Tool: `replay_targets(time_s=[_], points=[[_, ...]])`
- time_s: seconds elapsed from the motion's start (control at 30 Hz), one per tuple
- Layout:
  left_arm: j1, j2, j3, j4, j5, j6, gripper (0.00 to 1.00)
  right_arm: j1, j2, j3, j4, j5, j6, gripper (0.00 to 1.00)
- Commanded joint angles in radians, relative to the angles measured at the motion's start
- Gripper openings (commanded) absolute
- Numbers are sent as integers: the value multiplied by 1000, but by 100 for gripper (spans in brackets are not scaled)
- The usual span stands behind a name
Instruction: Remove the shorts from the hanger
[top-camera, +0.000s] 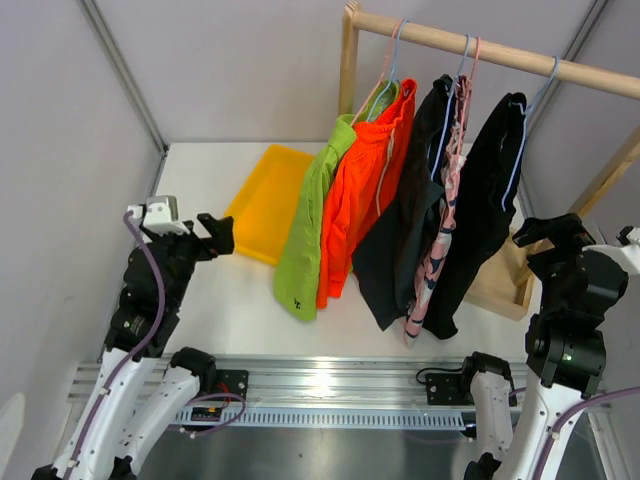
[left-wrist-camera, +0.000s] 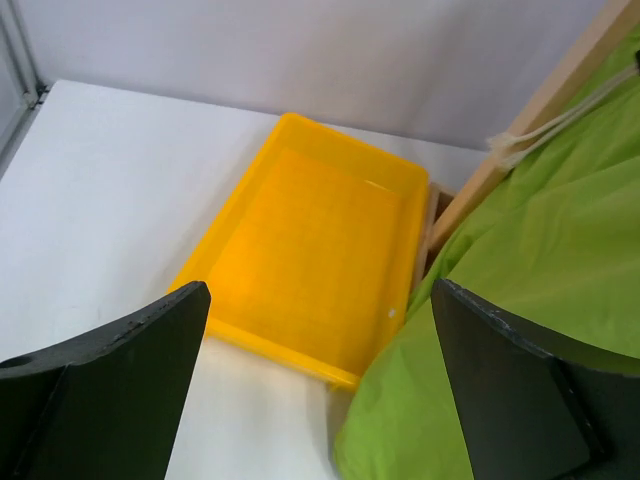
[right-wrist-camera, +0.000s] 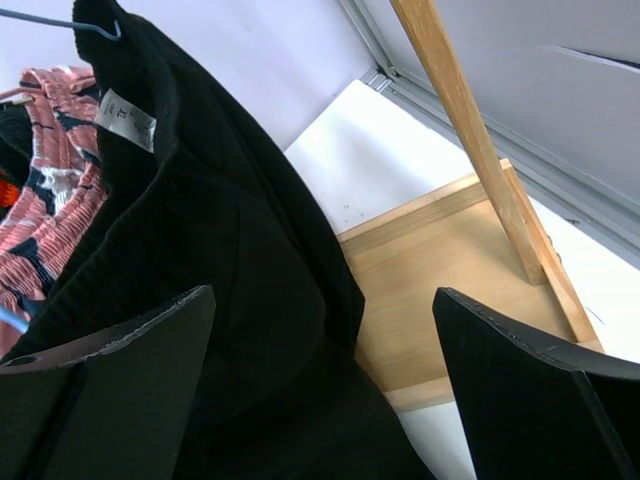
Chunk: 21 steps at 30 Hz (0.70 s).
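- The left claw (top-camera: 215, 235) has its jaws spread wide and holds nothing. It is raised over a white table (top-camera: 200, 300).
- Just ahead of and below the left claw, a yellow tray (left-wrist-camera: 310, 250) lies flat on the table.
- Five pairs of shorts hang side by side on hangers (top-camera: 392, 60) from a wooden rail (top-camera: 480, 50), which runs above and beyond both claws.
- The lime green shorts (top-camera: 305, 235) hang nearest the left claw, on its right side. In the left wrist view they sit close by the right finger, and it is not clear whether they touch it.
- The orange shorts (top-camera: 355, 200) hang just past the green pair, farther from the left claw.
- Between the two claws hang the black shorts (top-camera: 405, 230), then the pink patterned shorts (top-camera: 440, 235).
- The right claw (top-camera: 555, 235) also has its jaws wide apart and holds nothing.
- The second black shorts (right-wrist-camera: 200, 250) hang just ahead of the right claw, towards its left finger. A small white label (right-wrist-camera: 125, 118) shows at their waistband.
- Ahead of the right claw and lower down, a wooden base (right-wrist-camera: 440, 270) rests on the table. A slanted wooden strut (right-wrist-camera: 470, 130) rises from it.
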Motion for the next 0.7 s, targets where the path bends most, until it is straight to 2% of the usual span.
replay_targets(time_s=[0.0,0.17,0.3,0.47,0.67], points=[[6,56,41,-59,-53,37,99,-3,-17,44,-32,-12,-31,99],[6,93,66,-121,-147,32,99,-3,-34,119,-16,9,-16,100],[6,58,43,-92,-96,49,99,-3,-51,202,68,-37,-36,99],[6,65,44,-94,-70,50,99,-5,64,396,105,-81,-45,98],[6,59,44,-92,-56,52,99,-8,185,473,165,-170,-25,95]])
